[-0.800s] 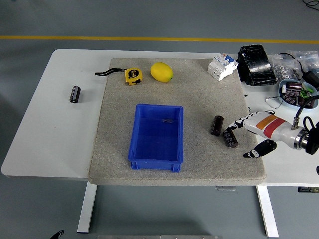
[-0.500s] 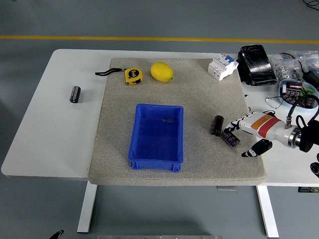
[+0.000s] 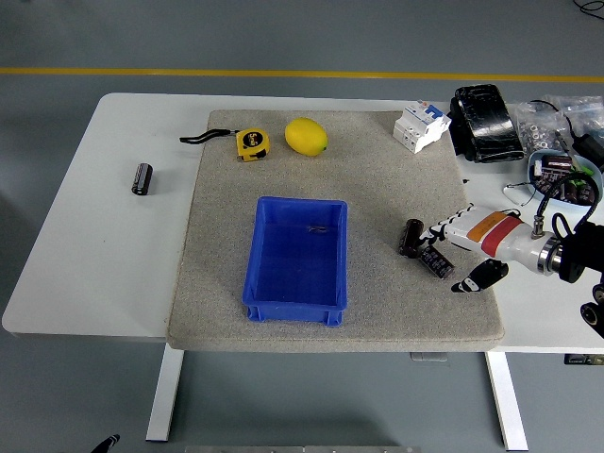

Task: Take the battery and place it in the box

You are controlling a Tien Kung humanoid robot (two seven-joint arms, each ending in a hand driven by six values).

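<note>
Blue box [image 3: 300,257] at centre of grey mat [image 3: 332,316]; two batteries [image 3: 424,249] right of box, right hand [image 3: 469,247] at them, fingers spread; third battery [image 3: 142,178] far left; tape measure [image 3: 251,143], lemon [image 3: 306,136] behind

Three batteries [image 3: 142,178], one box [image 3: 297,247], one lemon [image 3: 306,136], perhaps one tape measure [image 3: 251,143].

a white desk [image 3: 104,236] carries a grey felt mat [image 3: 377,189] across its middle. at the mat's far edge lie a yellow tape measure [image 3: 251,143] with a black strap and, just beside it, a lemon [image 3: 306,136]. a white circuit breaker [image 3: 421,125] sits at the mat's far right corner, next to a black wrapped block [image 3: 484,123]. further right, cables and a small bowl of parts [image 3: 563,176] crowd the desk's edge. a yellow line [image 3: 189,73] crosses the floor beyond.
</note>
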